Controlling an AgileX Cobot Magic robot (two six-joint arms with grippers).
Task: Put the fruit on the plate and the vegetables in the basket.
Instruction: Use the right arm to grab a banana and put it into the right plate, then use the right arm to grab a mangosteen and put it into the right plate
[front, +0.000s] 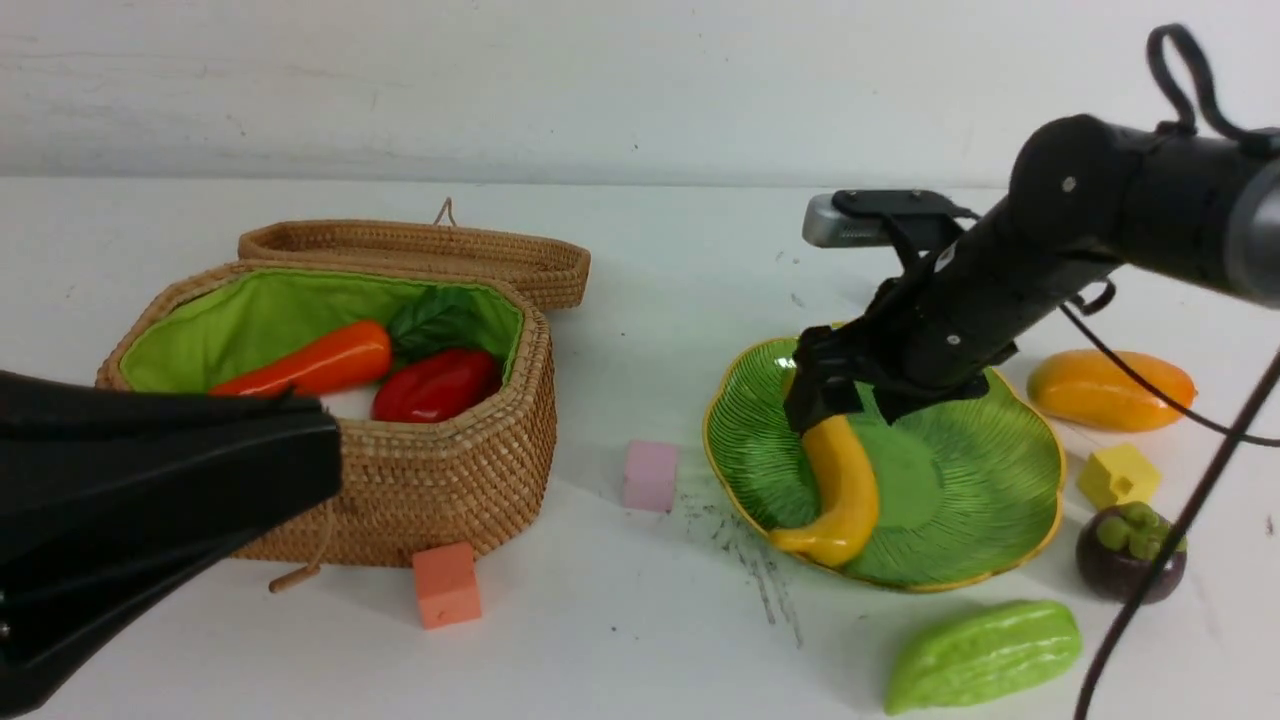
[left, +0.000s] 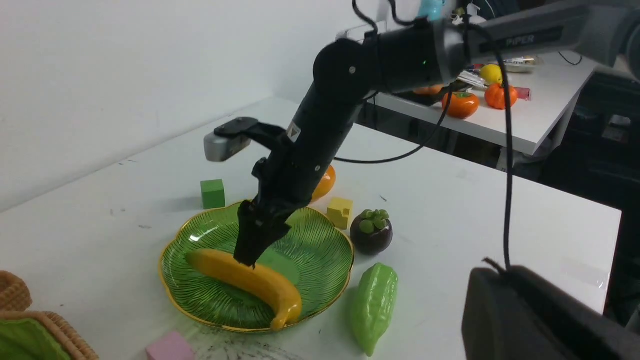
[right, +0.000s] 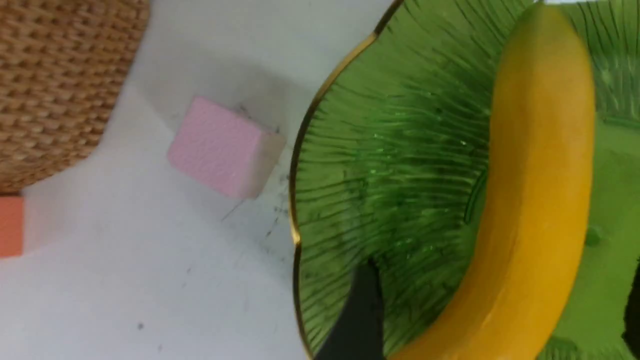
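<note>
A yellow banana (front: 845, 490) lies across the green plate (front: 960, 520). My right gripper (front: 825, 400) is low over its far end, open, with one finger (right: 362, 305) clear of the fruit on each side. The orange mango (front: 1110, 390) and the purple mangosteen (front: 1130, 555) sit on the table right of the plate. The green gourd (front: 985, 655) lies in front of it. In the basket (front: 450, 470) are the carrot (front: 310, 370), the red pepper (front: 435, 385) and the leafy radish (front: 440, 320). My left gripper (front: 325, 450) hangs shut and empty in front of the basket.
The basket's lid (front: 420, 250) lies open behind it. Foam cubes stand about: pink (front: 650, 475) between basket and plate, orange (front: 446, 585) before the basket, yellow (front: 1118, 475) by the mangosteen, green (left: 213, 193) behind the plate. The right arm's cable (front: 1180, 520) hangs near the mangosteen.
</note>
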